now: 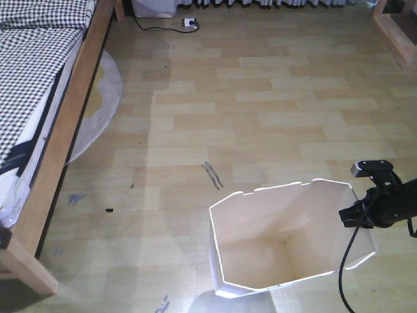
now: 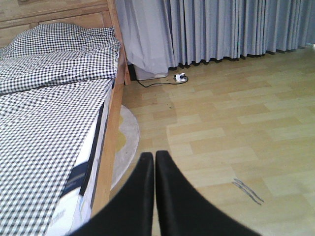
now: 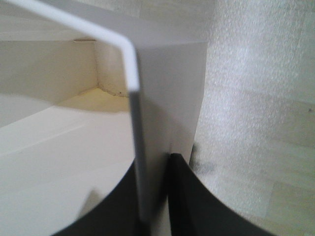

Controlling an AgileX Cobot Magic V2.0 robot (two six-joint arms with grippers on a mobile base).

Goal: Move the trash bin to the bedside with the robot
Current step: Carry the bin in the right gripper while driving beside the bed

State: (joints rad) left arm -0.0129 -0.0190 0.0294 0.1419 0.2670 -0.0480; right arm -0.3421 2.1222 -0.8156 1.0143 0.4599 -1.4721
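We grip trash bin (image 1: 273, 235) wall, right gripper (image 3: 155, 167) clamped astride rim; left gripper (image 2: 154, 164) fingers together; bed (image 1: 68, 124) lies far left.

The white faceted plastic trash bin (image 1: 260, 215) hangs open-topped above the pale wood-plank floor (image 1: 273, 98), well apart from the bed with a light-brown wooden frame and black-and-white checked bedding (image 1: 32, 65) at left. The slim black right gripper (image 1: 348, 216) meets the bin's right rim, and its black cable (image 1: 345, 274) hangs below.

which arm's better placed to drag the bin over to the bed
Right: the right gripper clamps the trash bin at its rim. The left gripper is shut on nothing, facing open floor.
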